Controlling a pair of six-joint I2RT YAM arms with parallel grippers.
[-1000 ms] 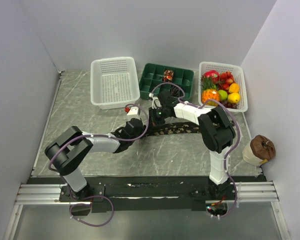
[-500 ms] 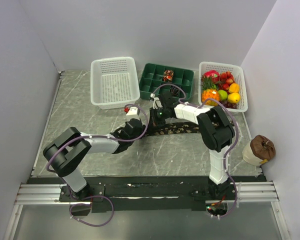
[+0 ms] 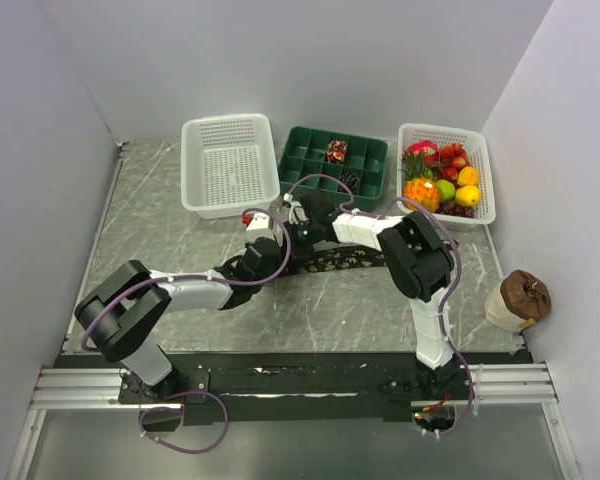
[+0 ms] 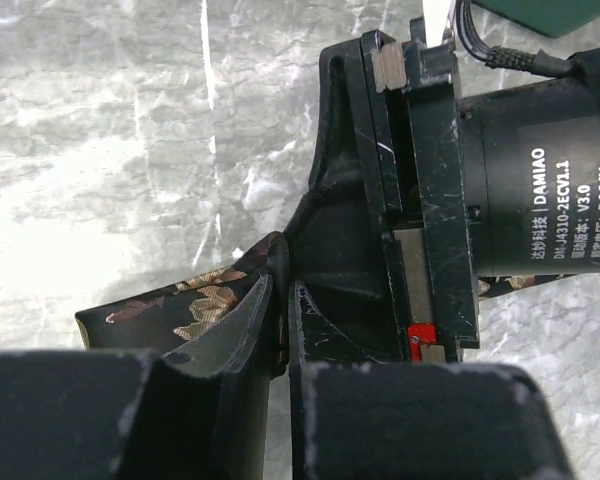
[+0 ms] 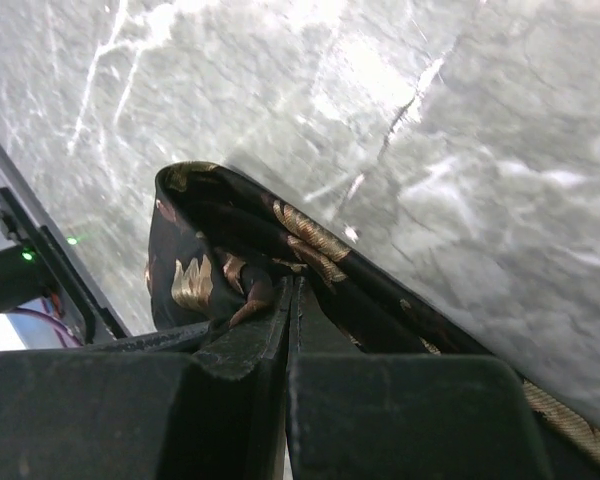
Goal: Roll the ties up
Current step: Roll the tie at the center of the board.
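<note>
black tie (image 5: 223, 222) — seemingly in right gripper (image 5: 288, 292)

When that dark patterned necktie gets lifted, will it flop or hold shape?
Probably floppy: the dark gold-patterned fabric necktie folds over itself where the jaws pinch it. Likely light: it lies thin and flat on the grey marbled table.

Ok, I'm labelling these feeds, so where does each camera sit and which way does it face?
Top external: fixed high behind the bases, looking down on the table; left arm and right arm show, meeting at the patterned tie.
Left wrist: looks along the left end effector, pinching the tie, toward the right arm's motor housing.
Right wrist: looks down past the right end effector at the folded tie.
Shared: every view shows the tie.
</note>
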